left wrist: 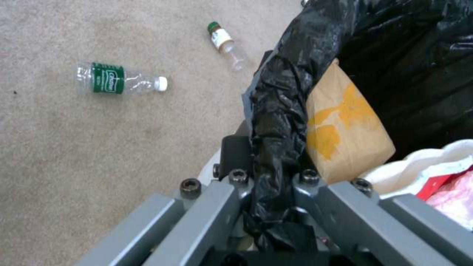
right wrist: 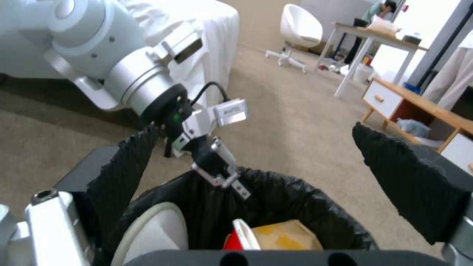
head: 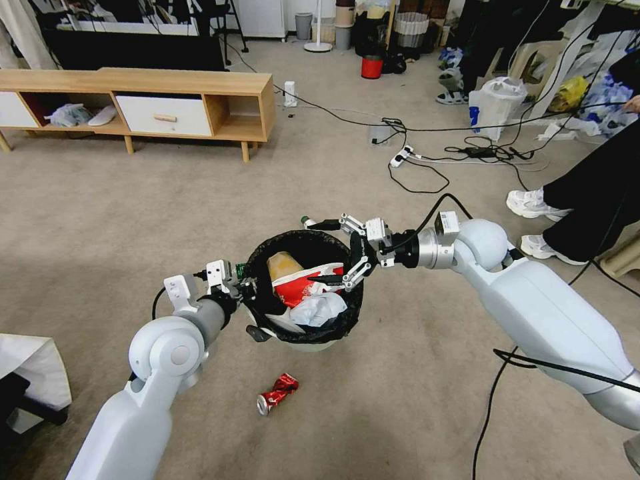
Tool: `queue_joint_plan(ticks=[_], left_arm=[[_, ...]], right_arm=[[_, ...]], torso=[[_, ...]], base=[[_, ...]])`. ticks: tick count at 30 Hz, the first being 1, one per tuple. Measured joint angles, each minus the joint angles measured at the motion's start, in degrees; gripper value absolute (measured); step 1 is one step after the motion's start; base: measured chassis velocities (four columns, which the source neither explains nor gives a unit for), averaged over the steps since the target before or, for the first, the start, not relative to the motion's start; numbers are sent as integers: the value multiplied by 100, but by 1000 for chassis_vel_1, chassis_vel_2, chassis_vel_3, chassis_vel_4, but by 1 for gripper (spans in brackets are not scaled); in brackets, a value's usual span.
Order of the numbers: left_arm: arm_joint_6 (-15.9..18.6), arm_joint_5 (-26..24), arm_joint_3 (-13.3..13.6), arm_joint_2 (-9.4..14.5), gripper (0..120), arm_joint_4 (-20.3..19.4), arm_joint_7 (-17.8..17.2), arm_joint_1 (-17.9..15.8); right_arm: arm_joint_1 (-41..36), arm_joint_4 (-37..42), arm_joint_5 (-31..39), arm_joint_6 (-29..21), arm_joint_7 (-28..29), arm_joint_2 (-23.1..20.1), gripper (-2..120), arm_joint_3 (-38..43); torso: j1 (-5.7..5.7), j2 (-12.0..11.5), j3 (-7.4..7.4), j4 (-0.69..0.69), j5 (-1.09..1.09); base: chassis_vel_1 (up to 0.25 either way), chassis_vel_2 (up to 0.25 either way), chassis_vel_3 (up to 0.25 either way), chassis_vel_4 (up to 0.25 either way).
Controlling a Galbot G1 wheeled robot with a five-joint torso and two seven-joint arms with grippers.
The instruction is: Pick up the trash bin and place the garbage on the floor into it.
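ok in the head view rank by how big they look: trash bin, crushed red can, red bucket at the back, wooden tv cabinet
1. wooden cabinet
2. trash bin, held at its rim by the left end effector
3. crushed red can
4. red bucket, far off

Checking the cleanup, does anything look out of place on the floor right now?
Yes. A crushed red can lies on the carpet near the trash bin, and two clear bottles lie on the carpet beyond it. The left end effector grips the bin's rim.
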Motion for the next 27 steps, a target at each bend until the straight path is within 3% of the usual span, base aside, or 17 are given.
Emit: queue_joint_plan(ticks=[10,27], left_arm=[[-168,-33,-5,-22,3,10,-95,-6],[-132,-7,-8,-2,3,-35,-109,13]], right_arm=[[-159,97,129,-31,14,-229,100,494],[-646,15,285,-65,174,-512,100,1617]], torso=[[0,0,0,0,1],[0,0,0,2,0]], base=[[0,0,0,0],[0,0,0,0]])
